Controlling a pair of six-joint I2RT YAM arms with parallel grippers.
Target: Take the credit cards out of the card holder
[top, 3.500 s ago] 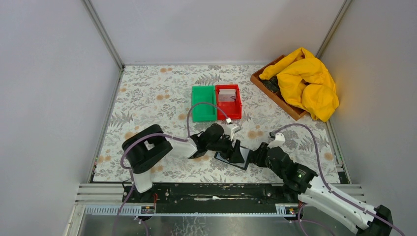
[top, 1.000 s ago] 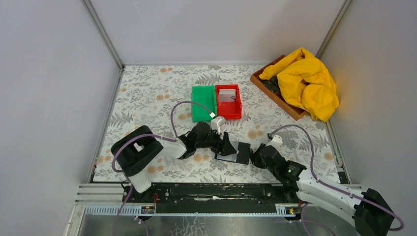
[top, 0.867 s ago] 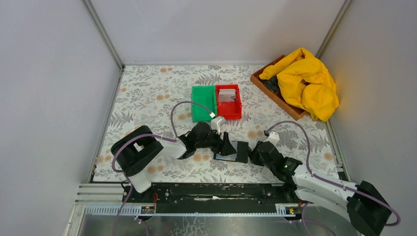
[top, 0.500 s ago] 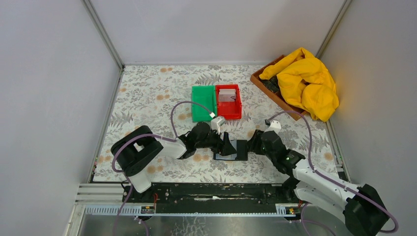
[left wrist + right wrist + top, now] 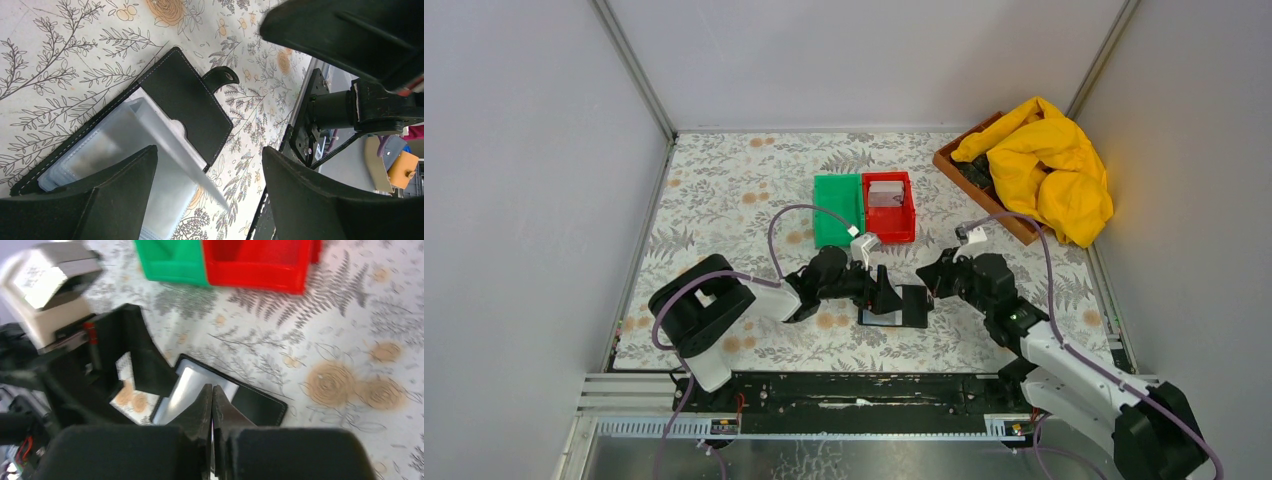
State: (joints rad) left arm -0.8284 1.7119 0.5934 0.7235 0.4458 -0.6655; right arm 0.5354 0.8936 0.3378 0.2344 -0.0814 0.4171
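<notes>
From above, the holder (image 5: 914,308) lies open on the table (image 5: 724,190) between my left gripper (image 5: 886,290) and right gripper (image 5: 927,276); at the left wrist, my fingers (image 5: 120,200) stand spread wide over it; at the right wrist, my 2 fingers (image 5: 197,415) are pressed together above it, and I cannot tell whether they pinch anything.

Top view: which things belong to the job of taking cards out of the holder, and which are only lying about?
For the job: card holder, lying open; left pincer; right pincer; red bin, probably the drop place.
Lying about: green bin; yellow cloth; wooden tray.
</notes>
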